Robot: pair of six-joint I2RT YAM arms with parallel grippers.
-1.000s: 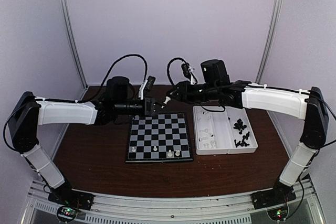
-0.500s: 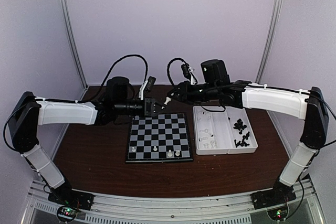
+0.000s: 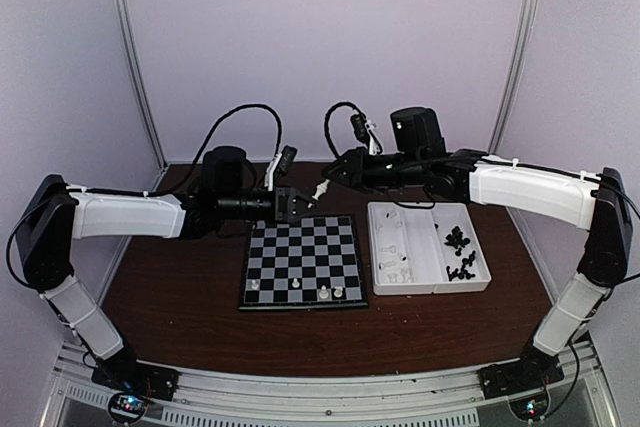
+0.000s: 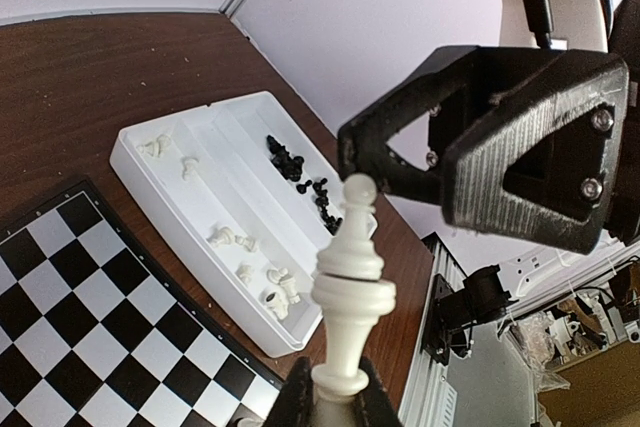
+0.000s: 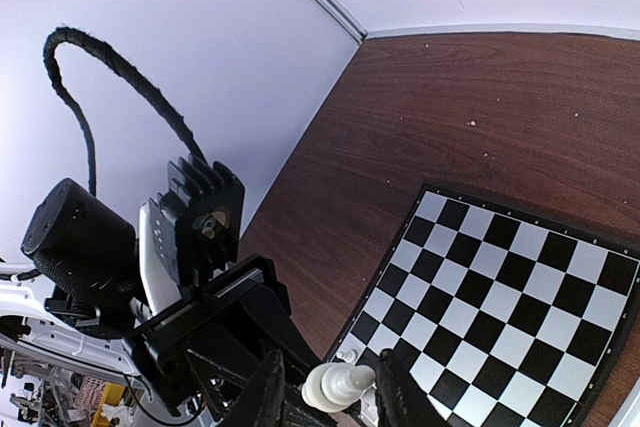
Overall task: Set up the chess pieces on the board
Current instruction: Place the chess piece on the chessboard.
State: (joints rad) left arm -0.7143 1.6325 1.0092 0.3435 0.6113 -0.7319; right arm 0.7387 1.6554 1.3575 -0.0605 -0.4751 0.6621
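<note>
Chess pieces are mostly not yet placed: four white ones [image 3: 325, 292] stand on the near part of the board [image 3: 300, 252]; the rest lie in the white tray [image 3: 430, 288] just right of it, white figures in its left compartment and black ones [image 3: 458, 252] in its right.

One tall white piece [image 4: 345, 287] is up in the air over the board's far edge, between my two arms. The left gripper [image 4: 338, 402] has its fingers pinched tight on the piece's base. The right gripper [image 5: 335, 392] stands parted to either side of the piece's upper part, wider than the piece, and gripping nothing that I can see.

I read this as a hand-over, probably so the base comes free for setting down. To do it well I would:
- line the right fingers up on the waist under the collar, not on the tapered head, since smooth plastic there is likely to squirt out.
- close the right gently and fully before the left lets go.
- open the left only a little, then draw the arms apart along the piece's own length so the base is not knocked.

The piece would then go down upright, centred in its square, well apart from its standing neighbours.
</note>
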